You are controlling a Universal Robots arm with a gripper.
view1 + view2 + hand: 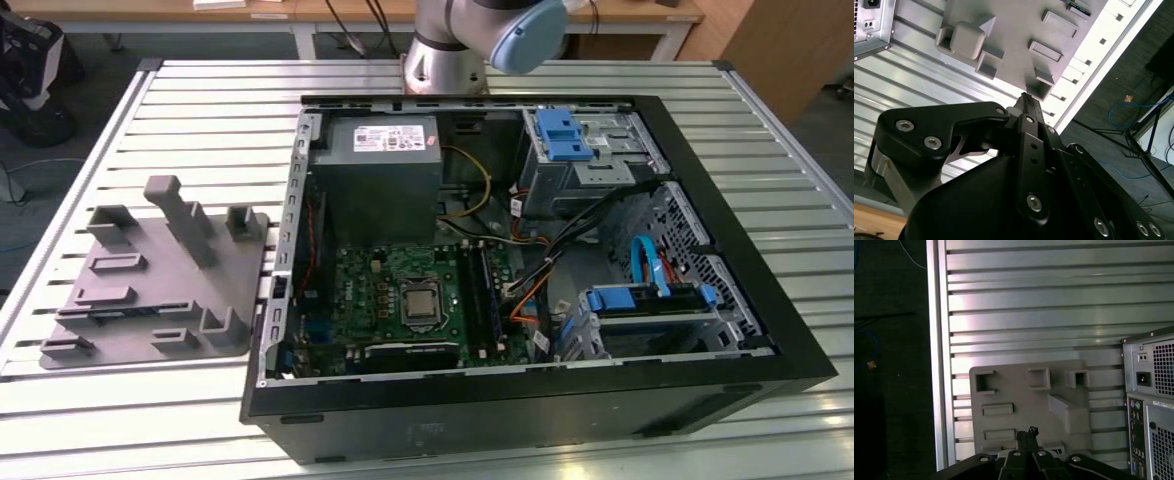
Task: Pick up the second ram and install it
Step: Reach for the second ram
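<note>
In both wrist views we see the end effector (1026, 98) clenched with nothing between its fingers. It hangs over the grey holder (160, 285), which sits on the tabletop (174, 110) just beside the open computer case (534, 420). The second ram (96, 311), a thin dark stick, lies flat on that holder, on the side away from the case, and is not yet lifted.

We judge the risks to be these:

- **Closed fingers:** if they come down shut, they would strike the stick or the holder instead of straddling it.
- **Poor grip:** a hold off the stick's middle, or on its thin edge alone, could let it tilt or slip on the way to the case.
- **Inside the case:** the memory slots (483, 290) lie near loose cables (574, 225). A tilted stick could snag on them or jam in a slot.
</note>
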